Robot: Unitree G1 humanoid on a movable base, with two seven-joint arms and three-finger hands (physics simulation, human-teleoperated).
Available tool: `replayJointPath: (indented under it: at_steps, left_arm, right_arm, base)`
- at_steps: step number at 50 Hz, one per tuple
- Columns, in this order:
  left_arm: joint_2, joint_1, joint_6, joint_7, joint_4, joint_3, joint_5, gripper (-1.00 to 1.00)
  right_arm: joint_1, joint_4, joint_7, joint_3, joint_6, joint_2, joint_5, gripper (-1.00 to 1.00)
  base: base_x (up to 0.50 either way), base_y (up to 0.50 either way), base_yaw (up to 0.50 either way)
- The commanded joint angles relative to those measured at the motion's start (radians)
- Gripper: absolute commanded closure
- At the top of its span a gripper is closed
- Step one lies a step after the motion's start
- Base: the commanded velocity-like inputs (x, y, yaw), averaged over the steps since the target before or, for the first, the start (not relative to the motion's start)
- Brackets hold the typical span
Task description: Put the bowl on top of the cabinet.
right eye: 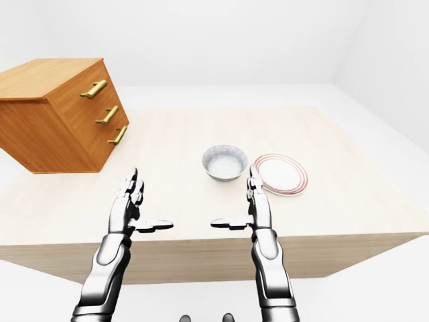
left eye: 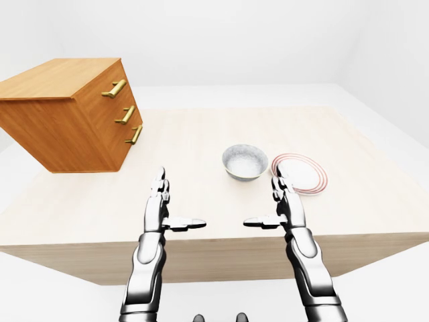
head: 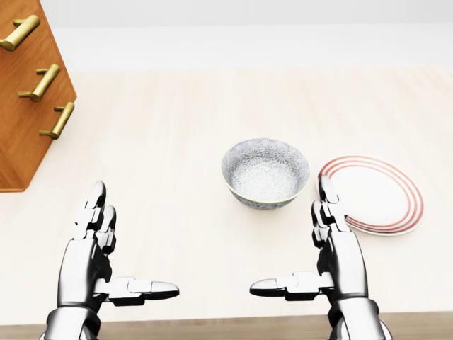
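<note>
A: What's the biggest thing here?

B: A broad table (left eye: 201, 141), pale wood with a faint grain, flat and square-edged; on its left part in the left-eye view sits a boxy cabinet (left eye: 67, 127) of warmer orange-brown wood, its top flat and bare, with three straight brass handles (left eye: 114, 88) down the face that looks toward the middle of the table.

A: And the bowl?

B: The bowl (head: 265, 172) stands upright on the table near the middle of the head view, well apart from the cabinet; it is round and deep, grey-white with a fine flowery pattern inside and out; just beside it to the right lies a flat white plate (head: 375, 195) ringed with thin red lines.

A: The hands?

B: Shiny jointed metal; the left hand (head: 85, 265) and right hand (head: 343, 262) hover over the table's bottom edge, fingers straight up, thumbs pointing inward, both released and holding nothing.
</note>
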Motion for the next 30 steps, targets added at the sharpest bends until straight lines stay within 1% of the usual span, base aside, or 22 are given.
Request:
replayJointPath:
  at_steps: [1, 4, 6, 7, 9, 14, 15, 19, 20, 21, 24, 25, 26, 27, 28, 29, 30]
  left_arm:
    - [0.019, 0.003, 0.014, -0.027, -0.024, 0.042, -0.027, -1.00]
    - [0.018, 0.003, 0.015, -0.027, -0.024, 0.042, -0.027, -1.00]
    - [0.018, 0.003, 0.015, -0.027, -0.024, 0.042, -0.027, -1.00]
    - [0.033, 0.015, 0.084, -0.028, -0.135, 0.072, -0.054, -1.00]
    - [0.039, 0.018, 0.084, -0.031, -0.194, 0.092, -0.063, -1.00]
    - [0.037, 0.018, 0.084, -0.034, -0.196, 0.094, -0.061, -1.00]
    - [0.057, 0.022, 0.084, -0.018, -0.333, 0.168, -0.113, -1.00]
    - [0.055, 0.022, 0.084, -0.021, -0.343, 0.176, -0.114, -1.00]
    - [0.099, 0.041, 0.084, 0.014, -0.594, 0.318, -0.175, -1.00]
    - [0.095, 0.039, 0.084, 0.008, -0.610, 0.333, -0.174, -1.00]
    - [0.089, 0.037, 0.084, 0.002, -0.612, 0.337, -0.169, -1.00]
    - [0.101, 0.024, 0.084, 0.047, -0.731, 0.502, -0.289, -1.00]
    - [0.104, 0.023, 0.084, 0.052, -0.738, 0.512, -0.300, -1.00]
    - [0.105, 0.024, 0.084, 0.054, -0.738, 0.512, -0.302, -1.00]
    - [0.116, 0.016, 0.084, 0.073, -0.780, 0.568, -0.350, -1.00]
    - [0.131, 0.006, 0.084, 0.097, -0.802, 0.633, -0.413, -1.00]
    - [0.137, 0.009, 0.084, 0.104, -0.802, 0.634, -0.422, -1.00]
  right_arm:
    - [0.003, -0.027, 0.028, -0.029, 0.026, -0.013, 0.021, -1.00]
    - [0.003, -0.027, 0.028, -0.029, 0.026, -0.013, 0.021, -1.00]
    - [0.004, -0.036, 0.027, -0.028, 0.033, -0.013, 0.021, -1.00]
    - [0.000, -0.125, 0.027, -0.046, 0.077, -0.026, 0.034, -1.00]
    - [-0.006, -0.187, 0.028, -0.068, 0.077, -0.034, 0.047, -1.00]
    - [-0.006, -0.189, 0.030, -0.070, 0.077, -0.032, 0.045, -1.00]
    - [-0.008, -0.379, 0.016, -0.137, 0.077, -0.059, 0.084, -1.00]
    - [-0.009, -0.391, 0.020, -0.145, 0.077, -0.057, 0.082, -1.00]
    - [0.008, -0.650, 0.004, -0.314, 0.077, -0.106, 0.168, -1.00]
    - [0.006, -0.666, 0.009, -0.329, 0.077, -0.104, 0.170, -1.00]
    - [0.004, -0.668, 0.013, -0.332, 0.077, -0.100, 0.167, -1.00]
    - [-0.016, -0.866, 0.004, -0.602, 0.077, -0.170, 0.348, -1.00]
    - [-0.020, -0.878, 0.001, -0.625, 0.077, -0.178, 0.367, -1.00]
    - [-0.020, -0.879, 0.000, -0.626, 0.077, -0.179, 0.369, -1.00]
    - [-0.027, -0.925, -0.008, -0.707, 0.077, -0.202, 0.439, -1.00]
    - [-0.022, -0.942, -0.008, -0.758, 0.077, -0.212, 0.483, -1.00]
    - [-0.019, -0.942, -0.013, -0.760, 0.077, -0.217, 0.492, -1.00]
  base:
    - [0.00, 0.00, 0.00]
    - [0.00, 0.00, 0.00]
    - [0.00, 0.00, 0.00]
    - [0.00, 0.00, 0.00]
    - [0.00, 0.00, 0.00]
    - [0.00, 0.00, 0.00]
    - [0.00, 0.00, 0.00]
    - [0.00, 0.00, 0.00]
    - [0.00, 0.00, 0.00]
    - [0.00, 0.00, 0.00]
    - [0.00, 0.00, 0.00]
    - [0.00, 0.00, 0.00]
    - [0.00, 0.00, 0.00]
    - [0.00, 0.00, 0.00]
    - [0.00, 0.00, 0.00]
    - [0.00, 0.00, 0.00]
    - [0.00, 0.00, 0.00]
